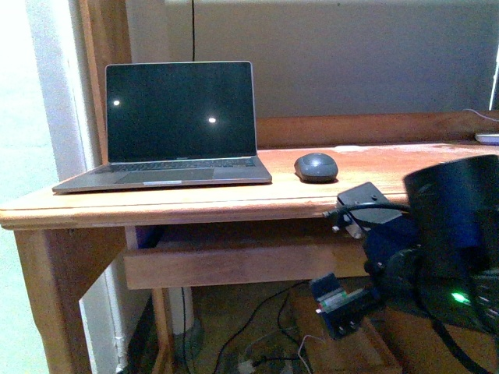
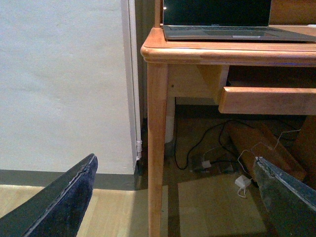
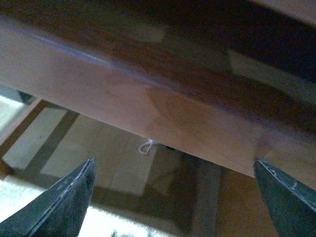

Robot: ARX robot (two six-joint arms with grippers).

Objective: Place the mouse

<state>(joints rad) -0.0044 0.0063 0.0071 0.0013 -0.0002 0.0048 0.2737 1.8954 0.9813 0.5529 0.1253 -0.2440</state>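
Note:
The mouse [image 1: 316,167], a small dark grey dome, rests on the wooden desk [image 1: 234,204] just to the right of the open laptop [image 1: 179,125]. Nothing holds it. My right arm [image 1: 437,249] hangs below the desk's front edge at the lower right, apart from the mouse. My right gripper [image 3: 174,162] is open and empty, and its view looks at the drawer front and down to the floor beneath it. My left gripper [image 2: 174,159] is open and empty, at about desk-top height in front of the desk leg [image 2: 157,148]. The mouse shows in neither wrist view.
The laptop's screen is dark; it also shows in the left wrist view [image 2: 222,19]. A drawer front [image 1: 234,265] sits under the desk top. Cables [image 2: 207,148] and a white charger [image 2: 242,181] lie on the floor below. A wall [image 2: 64,84] stands to the left.

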